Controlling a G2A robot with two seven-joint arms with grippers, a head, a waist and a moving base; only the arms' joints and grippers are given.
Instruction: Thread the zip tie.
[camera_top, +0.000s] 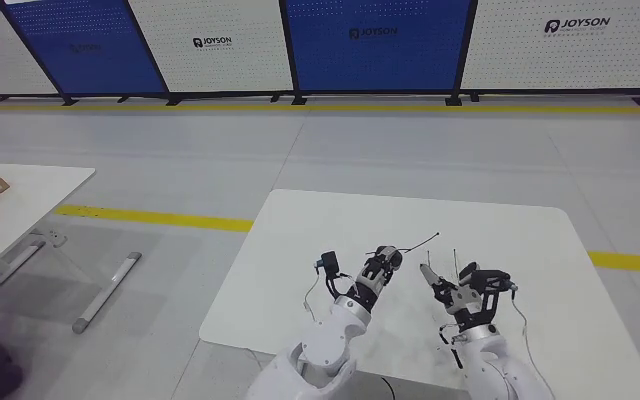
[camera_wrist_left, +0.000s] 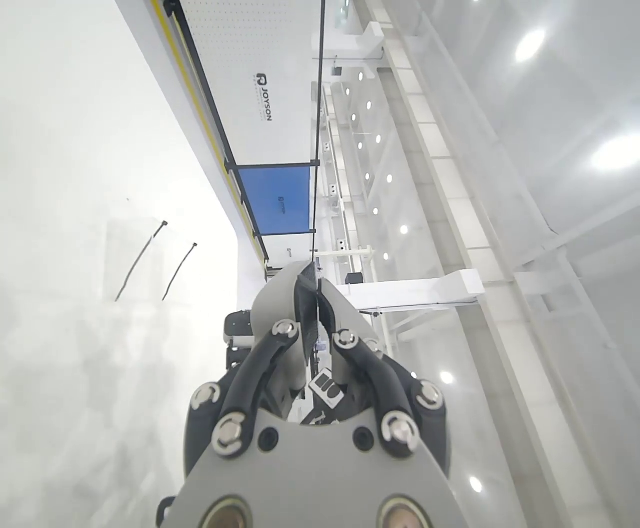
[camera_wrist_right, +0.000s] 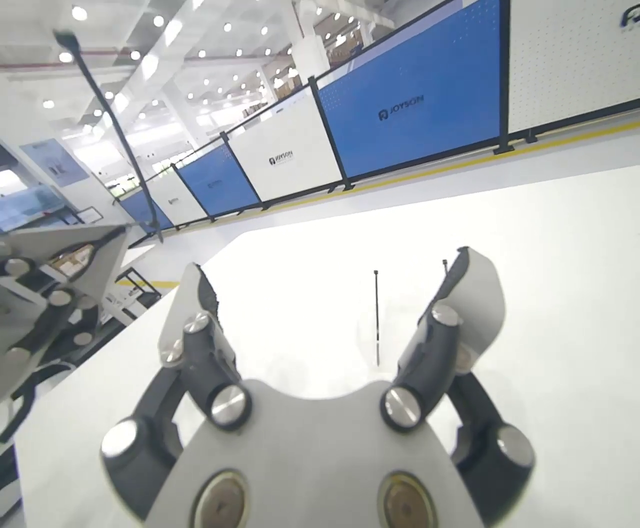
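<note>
Zip tie (camera_wrist_right: 115, 125): clamped straight and unlooped in left gripper (camera_wrist_left: 314, 285) above the table (camera_top: 300, 260); right gripper (camera_wrist_right: 332, 265) spread, empty; threading seemingly all outstanding.

Left wrist view: held zip tie (camera_wrist_left: 318, 150) can't be clearly made out; its lower stretch is buried between the left gripper (camera_wrist_left: 316, 285) pads (camera_wrist_left: 307, 320). Right wrist view: farther loose tie (camera_wrist_right: 444, 264) mostly hidden behind a finger of the right gripper (camera_wrist_right: 330, 260) — just the head end pokes out. Left gripper is clipped by the frame edge there. Top view: loose zip ties (camera_top: 455, 262) beside the right gripper read as two hairlines — too thin to tell head from tail.
</note>
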